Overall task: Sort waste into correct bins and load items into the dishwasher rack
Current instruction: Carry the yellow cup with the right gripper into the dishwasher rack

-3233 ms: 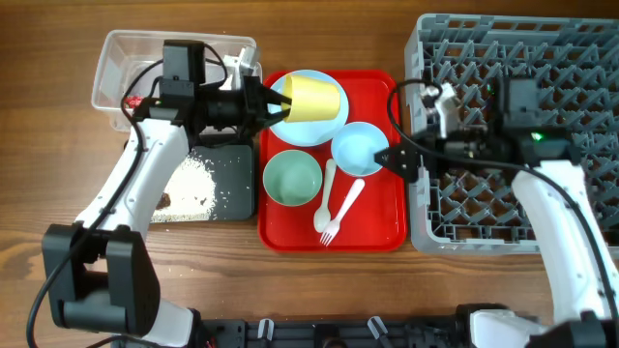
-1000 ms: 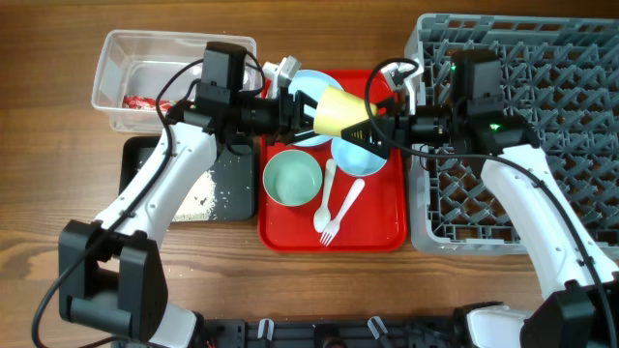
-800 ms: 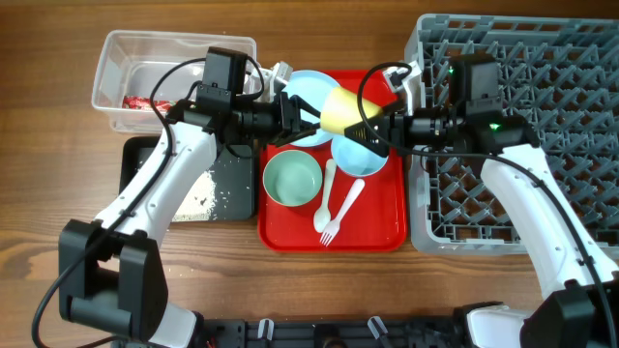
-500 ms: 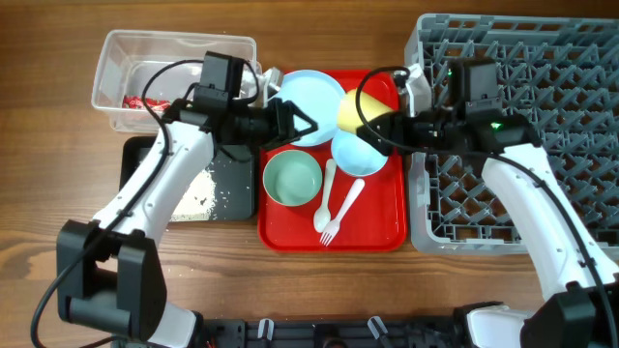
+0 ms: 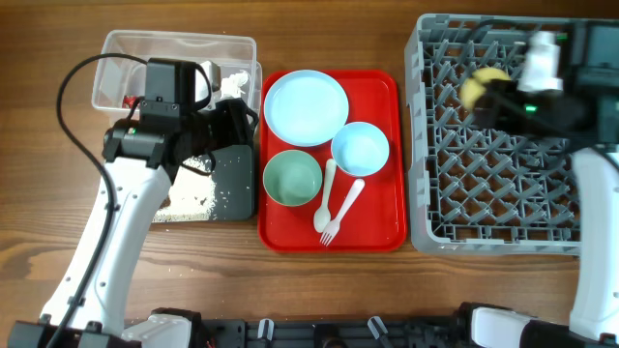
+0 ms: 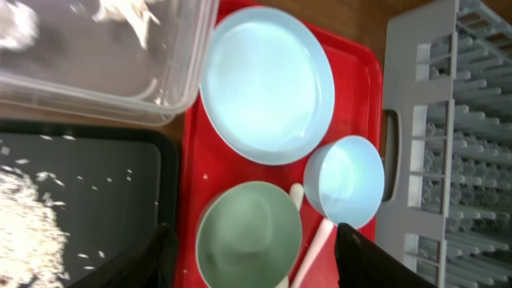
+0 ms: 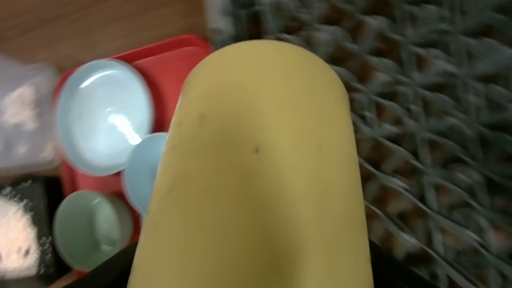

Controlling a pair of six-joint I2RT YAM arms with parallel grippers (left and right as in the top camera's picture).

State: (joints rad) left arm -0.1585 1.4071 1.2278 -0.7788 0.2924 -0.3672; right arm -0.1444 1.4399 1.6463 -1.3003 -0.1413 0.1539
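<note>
The small yellow cup [image 5: 476, 88] hangs over the grey dishwasher rack [image 5: 503, 217], and my right gripper [image 5: 495, 97] is shut on it. In the right wrist view the cup [image 7: 260, 152] fills most of the frame. My left gripper [image 5: 239, 121] stands open and holds nothing, over the edge of the black tray [image 5: 237, 179] beside the red tray. In the left wrist view its fingers [image 6: 364, 258] frame the pale green bowl [image 6: 250, 236]. The light blue plate [image 5: 306, 106], blue bowl [image 5: 360, 148], green bowl [image 5: 292, 179], spoon [image 5: 326, 198] and fork [image 5: 343, 208] lie on the red tray.
The clear tub [image 5: 174, 43] at the back left holds a red-and-white wrapper [image 5: 129, 100] and white tissue [image 5: 232, 77]. Loose rice [image 5: 189, 188] lies in the black tray. The red tray [image 5: 387, 227] sits between the bins and the rack.
My left gripper let go of the yellow cup, opened wider and drew back left to the bins. My right gripper carried the cup from over the red tray to over the rack.
</note>
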